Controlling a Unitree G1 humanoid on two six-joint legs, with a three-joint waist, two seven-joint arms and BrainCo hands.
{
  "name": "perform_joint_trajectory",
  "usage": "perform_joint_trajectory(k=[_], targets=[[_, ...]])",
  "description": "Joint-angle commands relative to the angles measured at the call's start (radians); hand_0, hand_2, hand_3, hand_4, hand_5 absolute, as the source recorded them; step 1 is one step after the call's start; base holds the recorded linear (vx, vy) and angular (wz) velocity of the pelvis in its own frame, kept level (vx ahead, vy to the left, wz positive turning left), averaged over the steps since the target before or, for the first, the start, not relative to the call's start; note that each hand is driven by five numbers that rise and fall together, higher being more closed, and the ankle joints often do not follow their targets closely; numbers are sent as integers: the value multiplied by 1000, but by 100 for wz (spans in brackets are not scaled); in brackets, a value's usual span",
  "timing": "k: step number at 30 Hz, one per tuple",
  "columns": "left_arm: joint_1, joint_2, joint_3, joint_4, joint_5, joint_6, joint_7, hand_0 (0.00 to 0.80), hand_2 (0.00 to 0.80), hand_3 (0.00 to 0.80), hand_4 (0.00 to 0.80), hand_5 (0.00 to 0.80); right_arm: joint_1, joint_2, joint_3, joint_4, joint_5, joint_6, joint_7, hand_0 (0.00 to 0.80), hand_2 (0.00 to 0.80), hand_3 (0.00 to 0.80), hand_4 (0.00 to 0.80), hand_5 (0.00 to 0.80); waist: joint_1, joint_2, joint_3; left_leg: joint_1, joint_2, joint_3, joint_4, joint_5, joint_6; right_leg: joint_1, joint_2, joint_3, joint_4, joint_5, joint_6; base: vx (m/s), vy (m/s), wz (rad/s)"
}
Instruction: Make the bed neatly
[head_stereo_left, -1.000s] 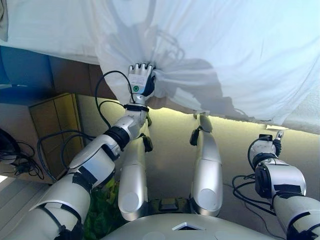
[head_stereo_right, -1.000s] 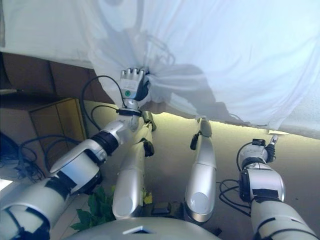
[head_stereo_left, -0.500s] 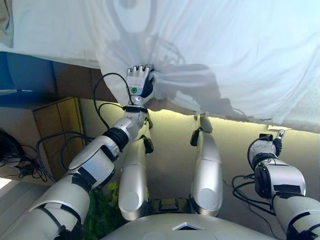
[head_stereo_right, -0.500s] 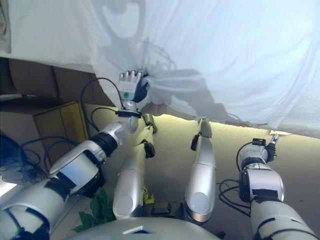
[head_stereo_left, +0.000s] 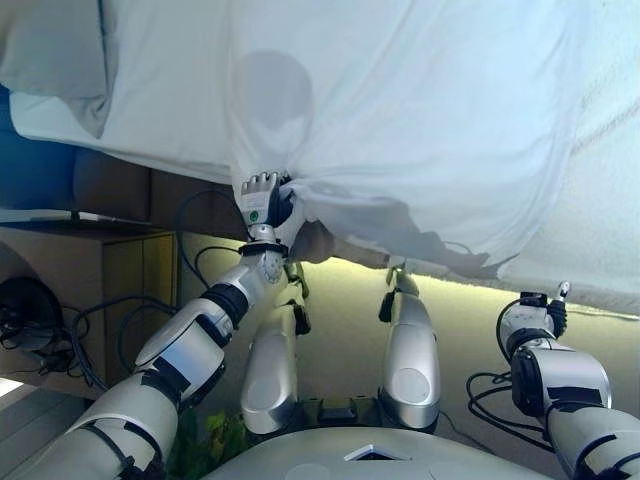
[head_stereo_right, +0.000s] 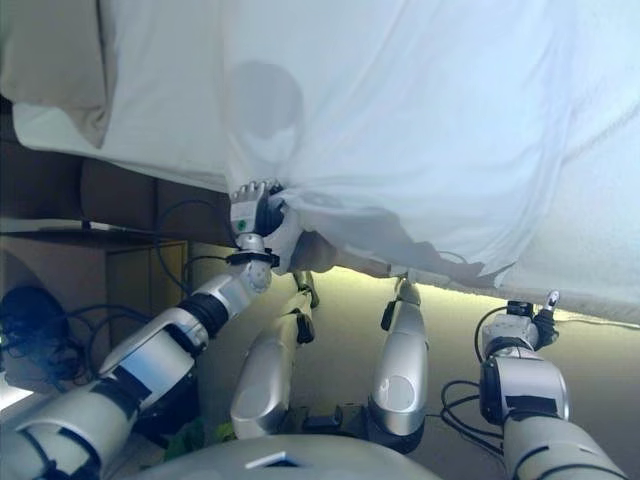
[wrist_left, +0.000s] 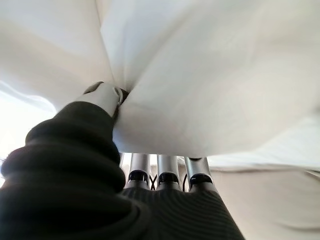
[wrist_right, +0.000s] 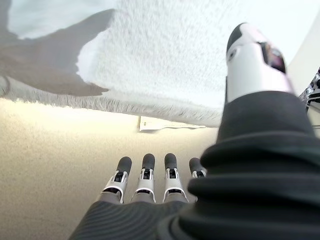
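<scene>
While the left hand clamps a bunched edge of the white sheet, probably to drag it flat, folds fan out from that grip. Right hand hangs empty beside the bed, fingers relaxed.

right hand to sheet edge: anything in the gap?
Nothing. In the right wrist view the right hand hangs open over bare beige floor; beyond lies the fuzzy blanket edge. The left hand grips the sheet.

One white sheet, one fluffy white blanket at the frame's right, one pillow upper left, one wooden cabinet, two hands.
</scene>
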Motion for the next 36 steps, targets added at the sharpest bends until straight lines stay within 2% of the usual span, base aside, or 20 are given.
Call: perform_joint_trajectory(k=[1, 13, 22, 30, 36], targets=[[39, 65, 113, 79, -98, -14, 44, 800, 800, 800, 800, 800, 66, -32, -37, 27, -34, -60, 16, 0, 0, 0, 0, 0, 56, 4, -73, -71, 69, -53, 84, 18, -58, 42, -87, -7, 62, -24, 82, 75, 63, 6], [196, 126, 210, 143, -68, -25, 29, 800, 800, 800, 800, 800, 172, -48, -120, 53, -116, -38, 80, 0, 0, 0, 0, 0, 100, 15, -194, 55, 64, -73, 14, -3, -57, 182, -75, -42, 4, -49, 88, 94, 32, 5], [358, 142, 292, 186, -33, 5, 5, 800, 800, 800, 800, 800, 268, -82, -208, 64, -216, -39, 93, 0, 0, 0, 0, 0, 120, 46, -284, 149, 56, -81, -43, -1, -61, 273, -73, -68, -35, -65, 93, 119, 80, 2], [455, 118, 334, 209, -26, -8, -32, 800, 800, 800, 800, 800, 316, -87, -253, 59, -284, -46, 72, 0, 0, 0, 0, 0, 132, 68, -330, 194, 50, -88, -64, -6, -64, 316, -80, -78, -39, -82, 97, 93, 57, 1], [501, 104, 346, 212, -26, 1, -39, 800, 800, 800, 800, 800, 350, -45, -256, 67, -249, -79, 100, 0, 0, 0, 0, 0, 147, 59, -345, 211, 56, -94, -76, -5, -66, 339, -74, -94, -52, -79, 98, 27, -23, 5]])
